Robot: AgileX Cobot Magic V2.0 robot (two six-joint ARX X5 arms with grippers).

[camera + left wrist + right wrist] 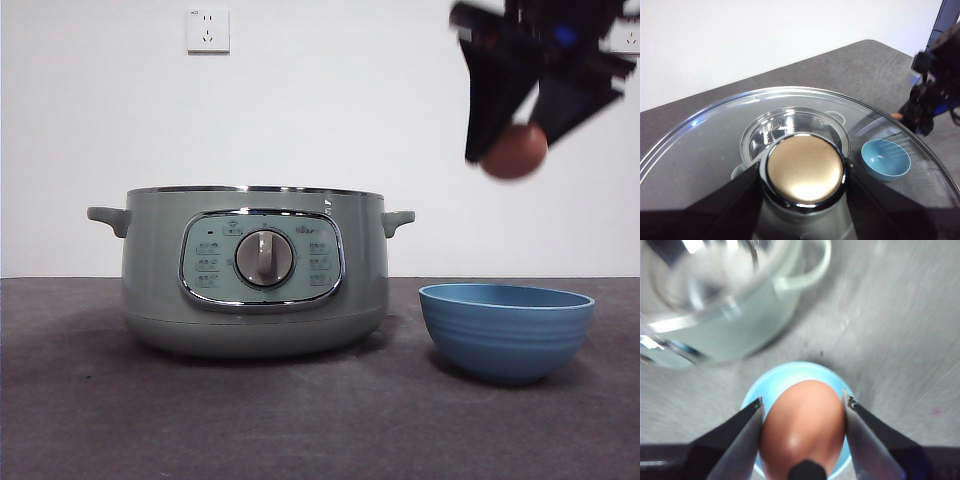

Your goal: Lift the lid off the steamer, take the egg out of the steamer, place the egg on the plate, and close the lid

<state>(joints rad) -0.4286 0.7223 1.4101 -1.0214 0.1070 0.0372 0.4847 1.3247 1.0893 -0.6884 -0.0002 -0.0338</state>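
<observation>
Above the plate [752, 390], egg [802, 432] in right pincer [802, 410]

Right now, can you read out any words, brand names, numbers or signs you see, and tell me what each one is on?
Nothing can be quoted.
Control panel on the steamer: small icons and labels around the dial, too small and blurred to read.
Blue plate, egg, lid: no text visible.

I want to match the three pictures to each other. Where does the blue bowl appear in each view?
Front view: the blue bowl stands on the table, right of the steamer.
Left wrist view: small, seen through the held glass lid, beside the steamer.
Right wrist view: directly under the egg held by the right gripper.
Shared landmark: the steamer, next to the bowl in all three.
</observation>
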